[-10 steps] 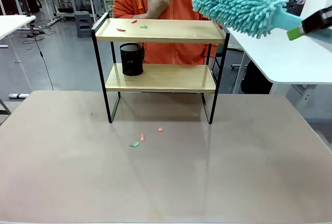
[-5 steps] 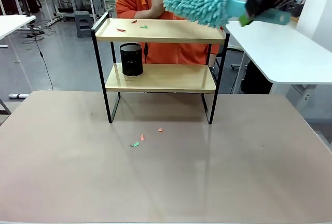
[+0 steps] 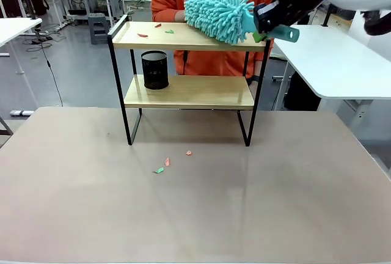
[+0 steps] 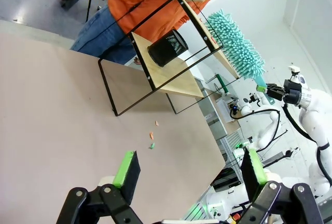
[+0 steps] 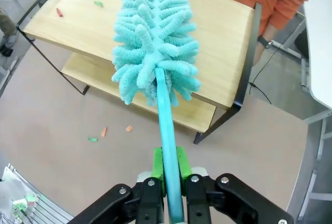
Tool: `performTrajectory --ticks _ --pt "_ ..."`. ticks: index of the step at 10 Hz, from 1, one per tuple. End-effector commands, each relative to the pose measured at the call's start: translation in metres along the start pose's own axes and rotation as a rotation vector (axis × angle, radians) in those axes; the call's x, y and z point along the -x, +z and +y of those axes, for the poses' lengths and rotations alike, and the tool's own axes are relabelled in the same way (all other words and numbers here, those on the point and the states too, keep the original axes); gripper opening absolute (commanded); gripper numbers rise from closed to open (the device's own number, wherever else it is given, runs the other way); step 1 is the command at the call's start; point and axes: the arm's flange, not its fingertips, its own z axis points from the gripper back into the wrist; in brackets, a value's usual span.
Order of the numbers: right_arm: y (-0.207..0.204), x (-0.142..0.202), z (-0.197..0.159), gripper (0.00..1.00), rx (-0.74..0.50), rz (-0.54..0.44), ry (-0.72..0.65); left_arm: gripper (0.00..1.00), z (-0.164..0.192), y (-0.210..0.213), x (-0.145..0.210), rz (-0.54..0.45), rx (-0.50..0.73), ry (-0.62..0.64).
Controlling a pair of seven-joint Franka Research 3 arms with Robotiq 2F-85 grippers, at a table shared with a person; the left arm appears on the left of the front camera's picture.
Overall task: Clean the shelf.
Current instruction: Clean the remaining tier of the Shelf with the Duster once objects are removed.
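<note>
Right gripper (image 5: 168,175) clamped on duster (image 5: 154,42) handle; head ahead of fingers, over shelf (image 5: 223,42) top. Left gripper (image 4: 189,169) wide, empty. Risk: hard sweep flings scraps (image 5: 97,3) off board.

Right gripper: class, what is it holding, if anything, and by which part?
The right gripper holds the teal duster by its handle, just below the fluffy head.

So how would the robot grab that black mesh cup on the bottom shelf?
Probably around its round wall, mid-height, coming in level from the robot's side. The black mesh cup stands upright on the lower board of the shelf, with the top board right above it, so reaching straight down looks blocked. The open left gripper is free.
</note>
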Motion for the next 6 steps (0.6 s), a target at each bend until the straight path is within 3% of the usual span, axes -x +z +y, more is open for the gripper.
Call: performTrajectory --ticks 1,6 --pt "-0.004 -0.01 0.01 0.13 -0.029 -0.031 -0.002 1.0 -0.002 -0.002 0.0 -0.019 0.014 -0.018" --pt "-0.035 -0.032 0.042 0.13 -0.176 0.004 0.074 1.0 -0.002 -0.002 0.0 -0.019 0.014 -0.018"
